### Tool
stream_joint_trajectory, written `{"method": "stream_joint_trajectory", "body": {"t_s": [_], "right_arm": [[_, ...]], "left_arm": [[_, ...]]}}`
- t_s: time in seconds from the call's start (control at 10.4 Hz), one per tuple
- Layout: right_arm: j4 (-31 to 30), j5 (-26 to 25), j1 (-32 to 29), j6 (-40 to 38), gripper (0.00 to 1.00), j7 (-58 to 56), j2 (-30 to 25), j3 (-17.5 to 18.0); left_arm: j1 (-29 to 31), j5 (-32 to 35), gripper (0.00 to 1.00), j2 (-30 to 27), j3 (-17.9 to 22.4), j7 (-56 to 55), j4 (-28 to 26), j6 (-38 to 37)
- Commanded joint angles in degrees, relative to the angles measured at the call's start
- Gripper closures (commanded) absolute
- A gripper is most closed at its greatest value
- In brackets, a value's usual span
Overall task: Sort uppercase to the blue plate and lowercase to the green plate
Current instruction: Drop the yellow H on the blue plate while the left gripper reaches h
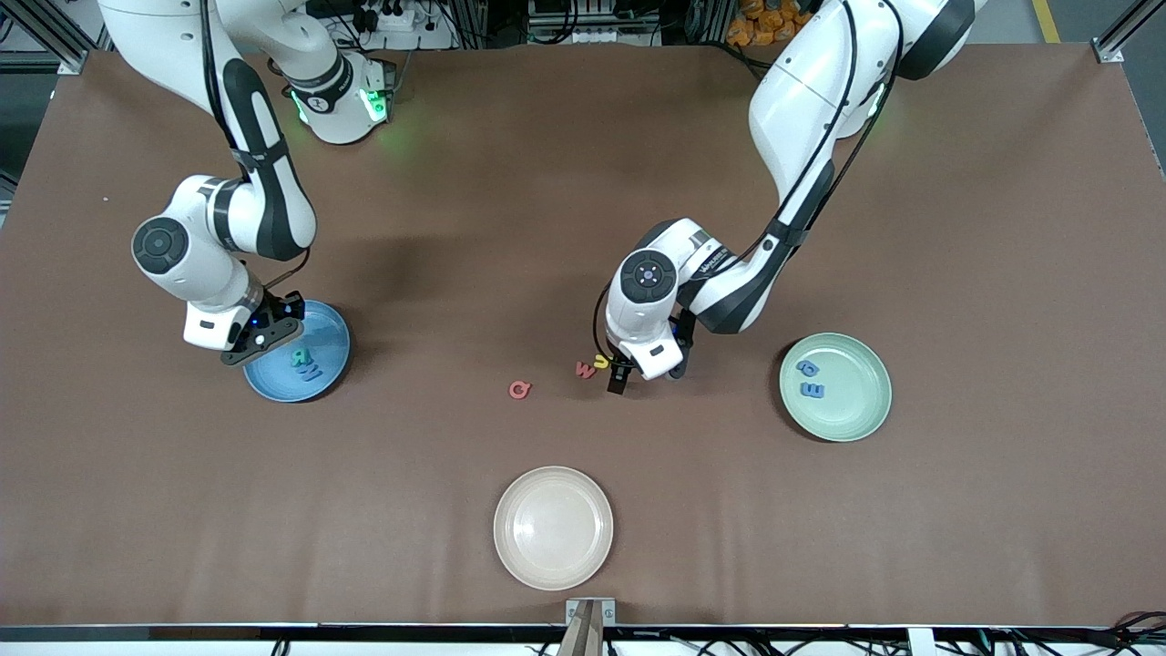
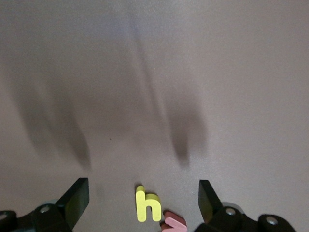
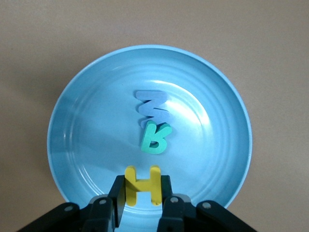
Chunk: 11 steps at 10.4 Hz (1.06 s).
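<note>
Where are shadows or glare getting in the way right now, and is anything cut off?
Left wrist view: two long dark shadows streak the brown table; the yellow h is sharp, the red letter beside it cut by the frame edge. Right wrist view: soft highlights on the blue plate, letters still legible. Front view: green glow at the right arm's base, a faint sheen on the beige plate.

Front view: right gripper (image 1: 260, 335) and its yellow H (image 3: 143, 185) hidden under the wrist over the blue plate (image 1: 330, 360), whose rim on the right arm's side is covered too. Blue W (image 1: 308, 374) reads only as a small blur there. Left wrist view: red w (image 2: 174, 222) cut off by the frame edge, part showing; left gripper (image 2: 144, 200) bodies cropped. On the green plate (image 1: 856, 415), two blue letters (image 1: 810, 379) too small to name.
</note>
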Motion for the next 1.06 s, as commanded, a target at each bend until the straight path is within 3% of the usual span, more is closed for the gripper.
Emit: {"method": "stream_joint_trajectory", "body": {"t_s": [0.0,0.29,0.58,0.96], "right_arm": [[-2.05,1.82,-0.78,0.89,0.51,-1.64,-2.62,0.41],[-1.61,3.30,-0.78,0.11,0.47,-1.47,-2.62,0.41],[-0.13,13.49,0.36,-2.34,0.42,-0.85,-2.36,0.41],[3.04,13.60,1.49,-5.00,0.44,4.65,-2.27,0.50]], "left_arm": [[-1.40,-1.01,0.00,1.35,0.79,-2.51,2.47,-0.52],[-2.46,-1.01,0.00,2.49,0.79,-4.62,2.92,-0.35],[-3.69,-0.83,0.00,3.73,1.32,-4.89,2.92,0.35],[-3.78,-0.83,0.00,4.26,1.41,-4.89,2.92,0.79]]}}
